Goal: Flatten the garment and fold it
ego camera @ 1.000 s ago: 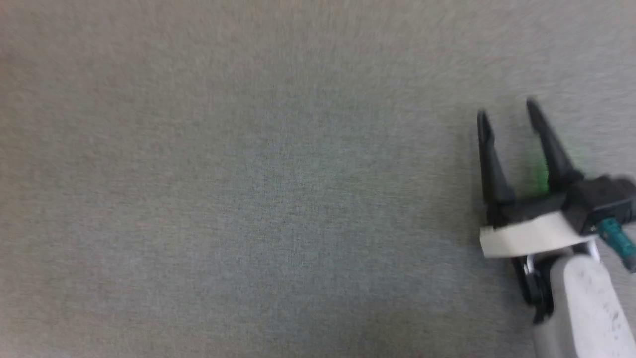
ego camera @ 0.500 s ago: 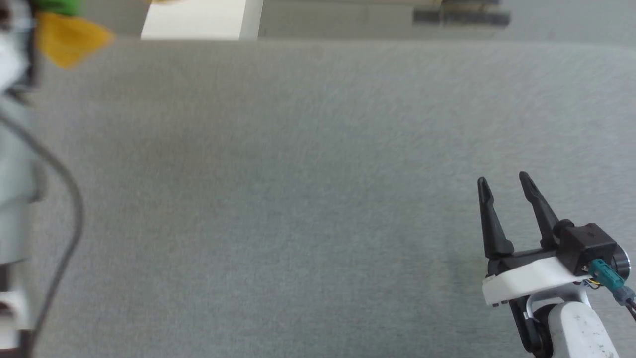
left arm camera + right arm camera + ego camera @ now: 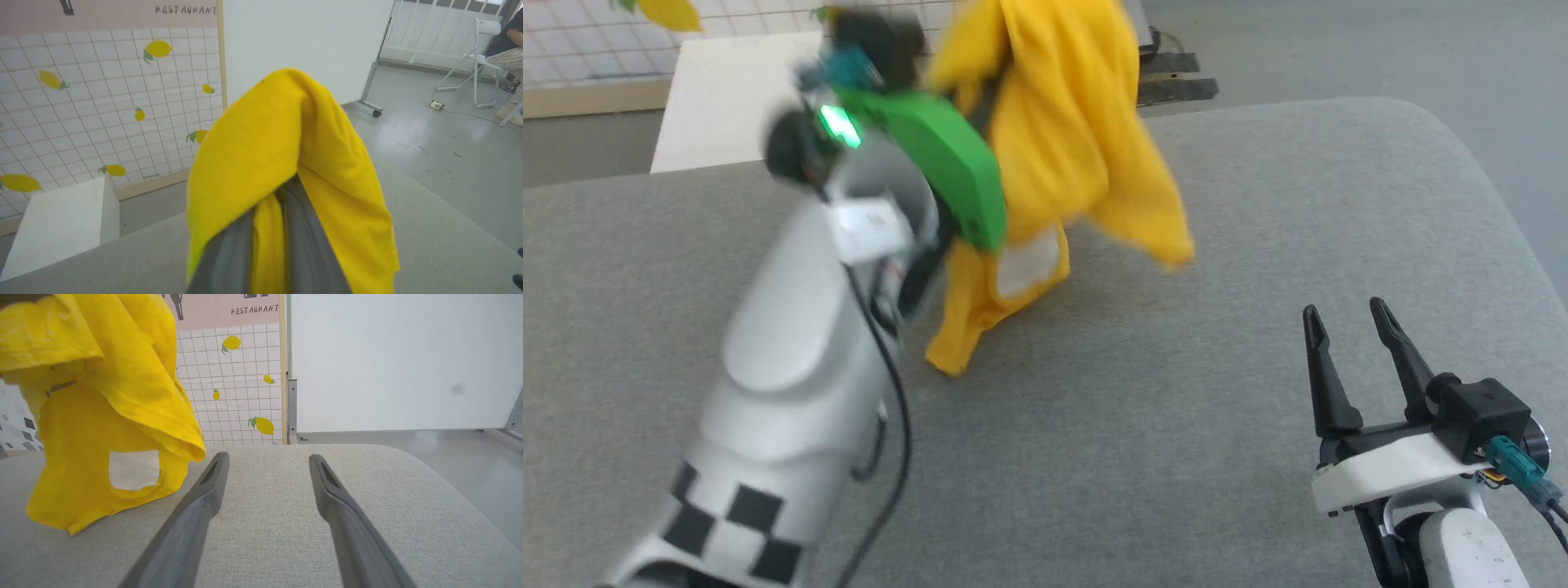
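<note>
The left claw (image 3: 284, 195) is clenched on the garment (image 3: 1054, 122), its fingertips buried in yellow folds. The right claw (image 3: 1342, 314) stands spread above the worktop (image 3: 1176, 457)

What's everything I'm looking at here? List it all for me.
T-shirt: one, bright yellow with a white patch, hanging bunched from the left tool over the table.
Table: one, grey fabric, beneath both tools.
Block: one, white, beyond the table's far edge.
Wall: one, white tiles with yellow lemons, behind the block.
Panel: one, white, wheeled, beside that wall.
Person: one, dark top, seated far back.
Left tool: one, green body, shut on the T-shirt.
Right tool: one, dark fingers, open above the table.
</note>
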You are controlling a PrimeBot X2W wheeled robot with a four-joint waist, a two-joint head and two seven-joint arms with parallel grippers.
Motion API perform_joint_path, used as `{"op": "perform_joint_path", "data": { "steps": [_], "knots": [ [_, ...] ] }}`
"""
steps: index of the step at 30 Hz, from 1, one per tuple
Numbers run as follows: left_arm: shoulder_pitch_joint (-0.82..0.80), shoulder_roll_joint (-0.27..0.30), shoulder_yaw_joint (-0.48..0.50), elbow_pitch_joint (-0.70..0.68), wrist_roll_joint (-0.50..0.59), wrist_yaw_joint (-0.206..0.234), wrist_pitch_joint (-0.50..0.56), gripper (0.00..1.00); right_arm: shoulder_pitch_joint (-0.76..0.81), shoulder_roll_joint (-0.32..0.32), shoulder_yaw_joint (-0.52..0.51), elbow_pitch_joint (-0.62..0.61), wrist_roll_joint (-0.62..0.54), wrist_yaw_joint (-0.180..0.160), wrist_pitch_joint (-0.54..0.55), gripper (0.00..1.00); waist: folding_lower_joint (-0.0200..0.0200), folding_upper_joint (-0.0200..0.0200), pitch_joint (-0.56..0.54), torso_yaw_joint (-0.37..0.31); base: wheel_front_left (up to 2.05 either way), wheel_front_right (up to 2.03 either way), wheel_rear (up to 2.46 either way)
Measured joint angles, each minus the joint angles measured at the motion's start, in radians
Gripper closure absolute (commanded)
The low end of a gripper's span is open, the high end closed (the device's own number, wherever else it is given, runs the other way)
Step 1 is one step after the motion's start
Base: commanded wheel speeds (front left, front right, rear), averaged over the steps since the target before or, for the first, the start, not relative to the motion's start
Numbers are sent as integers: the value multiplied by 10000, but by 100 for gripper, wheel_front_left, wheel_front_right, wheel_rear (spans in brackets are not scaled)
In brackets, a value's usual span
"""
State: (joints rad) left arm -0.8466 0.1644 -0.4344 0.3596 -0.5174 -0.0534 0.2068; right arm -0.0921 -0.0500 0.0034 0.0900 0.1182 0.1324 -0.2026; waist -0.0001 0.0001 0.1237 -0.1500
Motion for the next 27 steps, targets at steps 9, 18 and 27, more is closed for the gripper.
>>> {"op": "perform_joint_path", "data": {
  "steps": [9,18,27],
  "knots": [
    [2436,-274,-1187,2136,-742,-73,2755,100,0,-2,90,-4,67,0,13,0,0,0,169,-334,0,0,0],
    [2943,-219,-1335,1994,-767,351,2957,0,0,-2,142,-25,79,0,88,0,0,0,160,154,0,0,0],
    [3891,1116,500,-1108,474,1751,-3091,0,10,0,-27,-401,38,0,104,0,0,0,-124,1048,0,0,0]
  ]
}}
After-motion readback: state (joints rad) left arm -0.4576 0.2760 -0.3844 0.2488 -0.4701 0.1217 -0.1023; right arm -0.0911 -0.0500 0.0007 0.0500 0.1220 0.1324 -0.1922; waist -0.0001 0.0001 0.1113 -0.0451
